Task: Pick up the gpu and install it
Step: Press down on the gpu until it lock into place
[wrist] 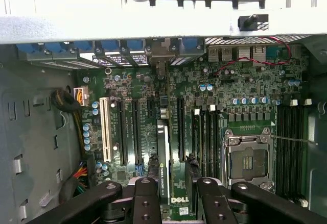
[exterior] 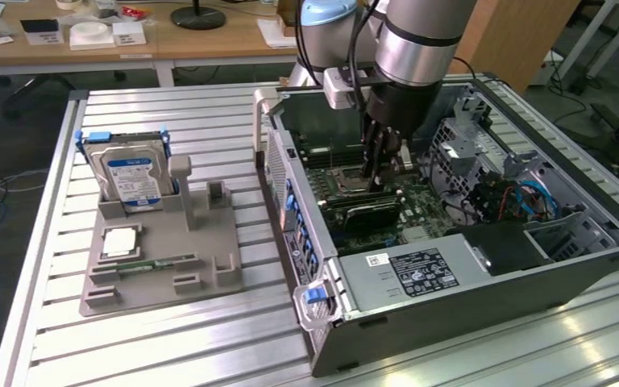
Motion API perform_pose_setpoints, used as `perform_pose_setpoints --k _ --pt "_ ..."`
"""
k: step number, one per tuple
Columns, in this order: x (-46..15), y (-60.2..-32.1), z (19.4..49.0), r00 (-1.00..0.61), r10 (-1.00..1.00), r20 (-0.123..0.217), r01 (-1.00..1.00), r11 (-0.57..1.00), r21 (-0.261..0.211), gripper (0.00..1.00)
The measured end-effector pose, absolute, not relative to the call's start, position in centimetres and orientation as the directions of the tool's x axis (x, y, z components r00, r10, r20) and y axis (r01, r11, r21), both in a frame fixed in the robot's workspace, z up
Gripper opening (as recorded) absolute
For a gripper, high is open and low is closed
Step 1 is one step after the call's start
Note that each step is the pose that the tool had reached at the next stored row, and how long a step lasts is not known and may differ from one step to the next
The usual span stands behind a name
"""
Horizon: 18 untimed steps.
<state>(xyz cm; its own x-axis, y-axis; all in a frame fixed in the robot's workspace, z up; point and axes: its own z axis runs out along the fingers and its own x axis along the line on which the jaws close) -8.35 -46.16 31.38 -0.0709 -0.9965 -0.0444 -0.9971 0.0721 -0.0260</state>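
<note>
While jaws (wrist: 172,183) are part open over gpu (wrist: 164,157) (on edge), on motherboard (wrist: 225,89)

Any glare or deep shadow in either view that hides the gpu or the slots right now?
Exterior view: strong glare on the aluminium table toward the lower right; the case interior sits in shade, the gpu dark but discernible. Wrist view: the case edge is washed out white, the motherboard evenly lit, the gpu free of glare.

claw (exterior: 380,173) inside open PC case (exterior: 417,322) | over gpu (exterior: 369,211), not gripping it
</note>
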Motion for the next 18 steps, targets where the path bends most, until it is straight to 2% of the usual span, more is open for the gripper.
perform_pose_setpoints --k 5,9,18 --pt "-8.35 -46.16 31.38 -0.071 -0.996 -0.044 -0.997 0.072 -0.026 0.33" --pt "-8.35 -46.16 31.38 -0.071 -0.996 -0.044 -0.997 0.072 -0.026 0.11" --pt "-8.39 -46.09 31.37 -0.071 -0.997 -0.042 -0.997 0.072 -0.026 0.11"
